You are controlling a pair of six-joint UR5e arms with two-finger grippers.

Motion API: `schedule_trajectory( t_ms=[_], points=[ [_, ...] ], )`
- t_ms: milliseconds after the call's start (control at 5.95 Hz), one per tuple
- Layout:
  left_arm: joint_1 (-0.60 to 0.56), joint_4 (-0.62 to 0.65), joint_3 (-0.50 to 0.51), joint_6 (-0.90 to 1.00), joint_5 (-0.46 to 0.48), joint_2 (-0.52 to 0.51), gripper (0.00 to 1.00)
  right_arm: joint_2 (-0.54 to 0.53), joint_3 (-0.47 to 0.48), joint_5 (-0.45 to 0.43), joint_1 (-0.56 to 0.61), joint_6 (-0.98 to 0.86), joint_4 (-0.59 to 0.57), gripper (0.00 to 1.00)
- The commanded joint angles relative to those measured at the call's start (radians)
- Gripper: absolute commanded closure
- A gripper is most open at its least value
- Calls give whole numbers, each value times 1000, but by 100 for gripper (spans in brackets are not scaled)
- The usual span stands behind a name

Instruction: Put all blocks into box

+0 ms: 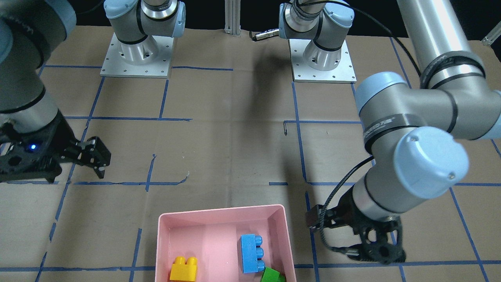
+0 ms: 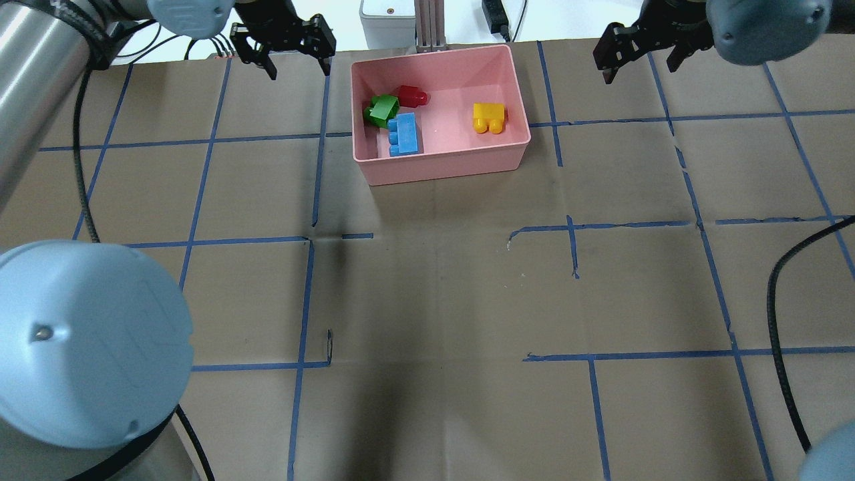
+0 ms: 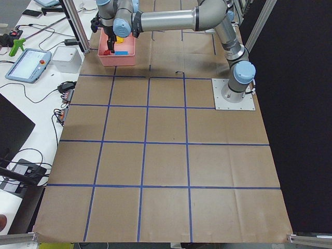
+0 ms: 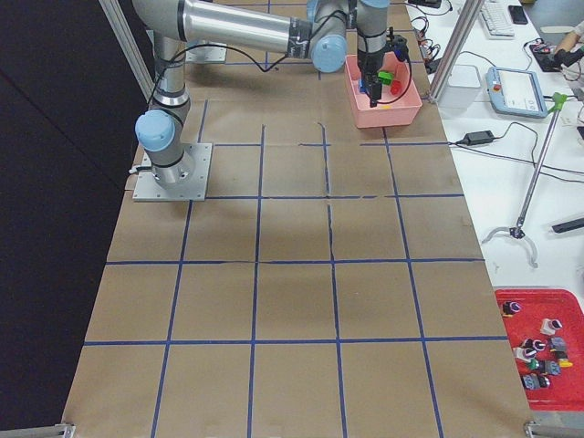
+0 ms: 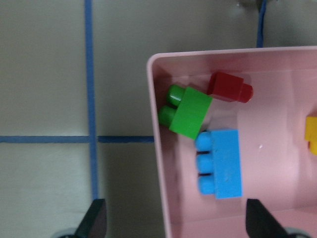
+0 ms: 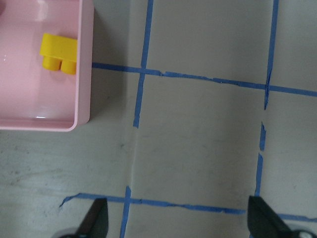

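Brown taped table (image 2: 434, 300) bears the box (image 2: 441, 164), white device (image 2: 386, 17) just behind it

Left arm (image 1: 434, 43) — stretched far forward from its base, elbow bent. The wrist is turned so that the left gripper (image 2: 299, 65) points straight down. Its jaws stand wide apart; the wrist view shows the fingertips (image 5: 95, 222) at the frame's two lower corners.

Right arm (image 1: 23, 90) — likewise reaching far forward, with the right gripper (image 2: 636, 65) facing down. Its jaws are spread wide too, fingertips (image 6: 97, 221) well apart.

The two grippers hang well apart from each other, one on each side.
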Motion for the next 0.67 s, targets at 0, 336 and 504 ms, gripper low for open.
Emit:
schedule_trajectory(
  t_ms=[0, 336, 504],
  points=[
    [48, -22, -205, 76, 36, 231, 1, -171, 165, -5, 101, 35, 8, 0],
    [45, -92, -304, 77, 30, 405, 1, -205, 165, -11, 148, 206, 170, 0],
    [44, -122, -318, 77, 21, 460, 1, -219, 159, -12, 148, 203, 185, 0]
  ],
)
